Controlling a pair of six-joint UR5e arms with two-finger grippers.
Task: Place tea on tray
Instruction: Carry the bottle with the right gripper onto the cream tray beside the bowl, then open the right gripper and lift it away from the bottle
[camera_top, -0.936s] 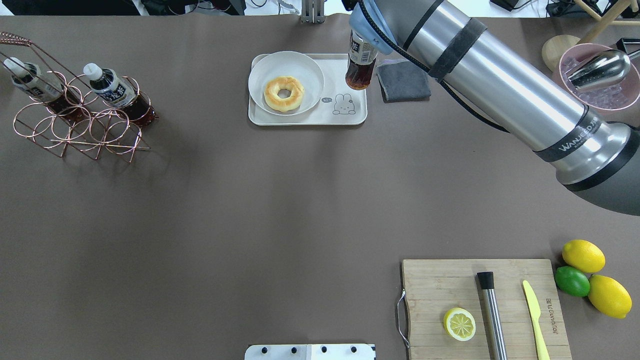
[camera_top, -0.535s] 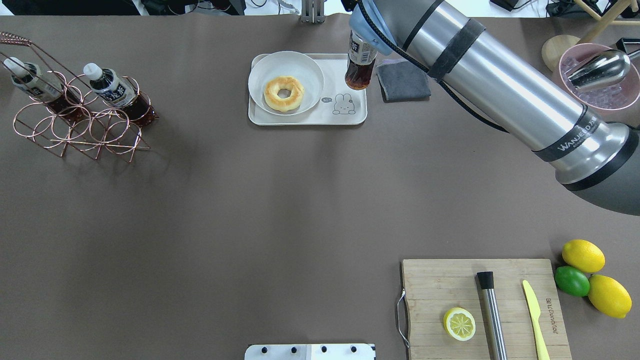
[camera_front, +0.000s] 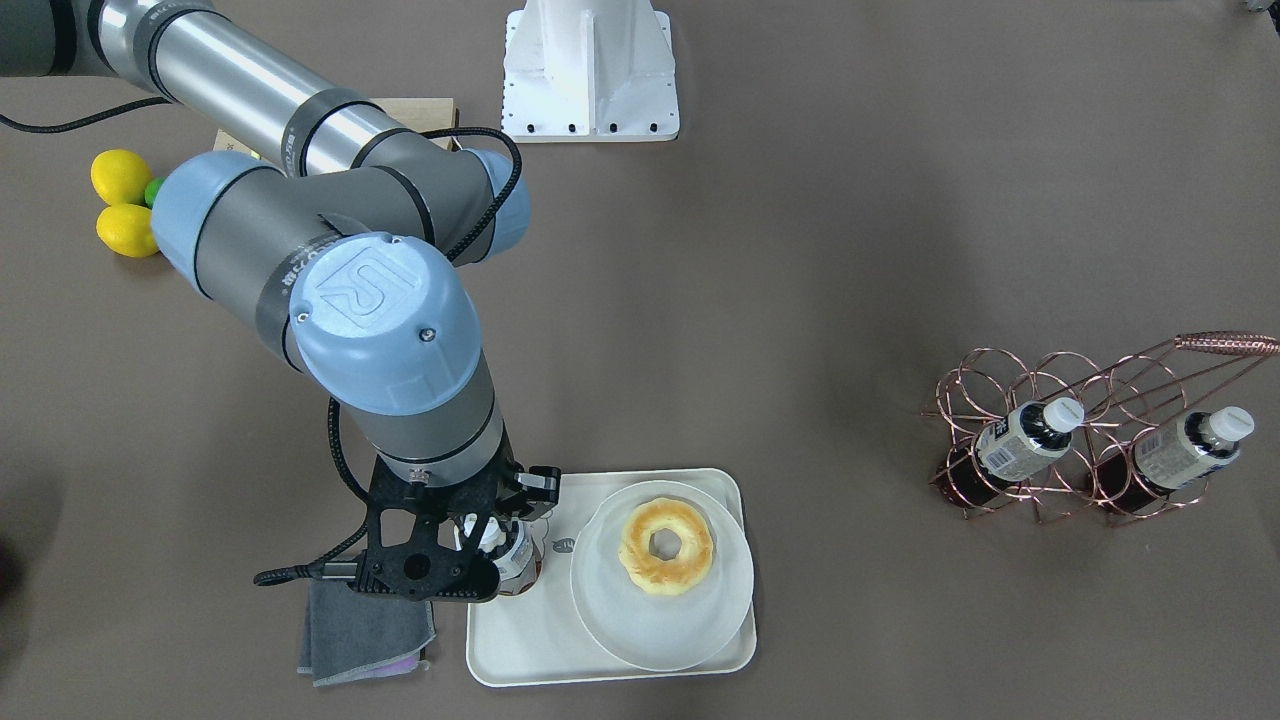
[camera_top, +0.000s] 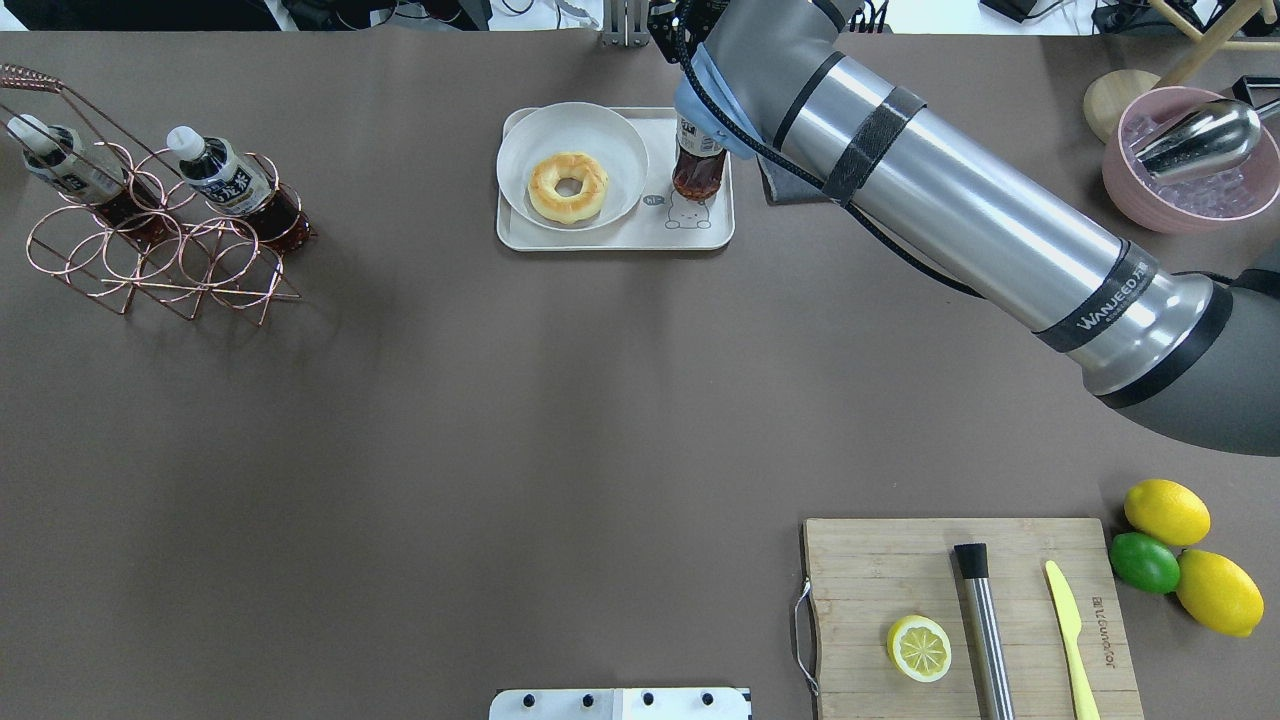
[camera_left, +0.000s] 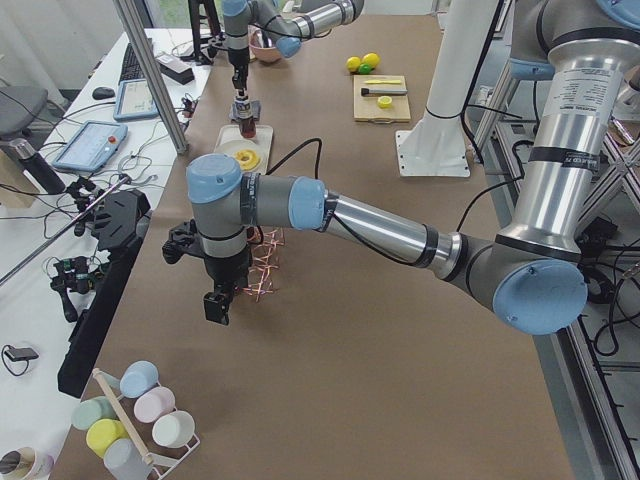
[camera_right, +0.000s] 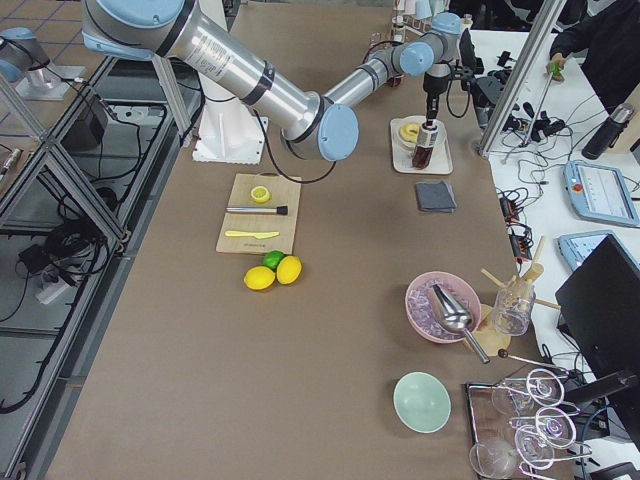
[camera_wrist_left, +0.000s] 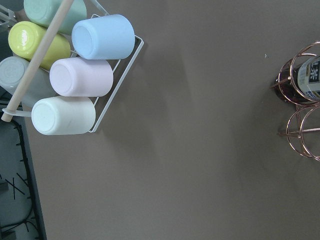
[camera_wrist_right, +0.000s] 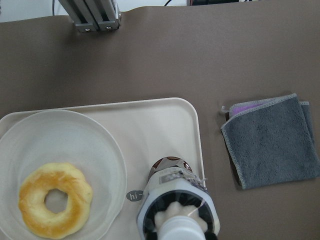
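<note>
My right gripper holds the tea on the tray.

My jaws are clamped round its neck under the cap, with the bottle standing on the tray straight below me. It is full, smooth plastic, so I judge it weighty and slippery, and the neck hold suits. The plate sits close on one side of me, the tray's rim close on the other, with a cloth beyond it.

Plate fills tray half; cloth just beside.

Red-brown tea, cream tray, dark grey cloth.
</note>
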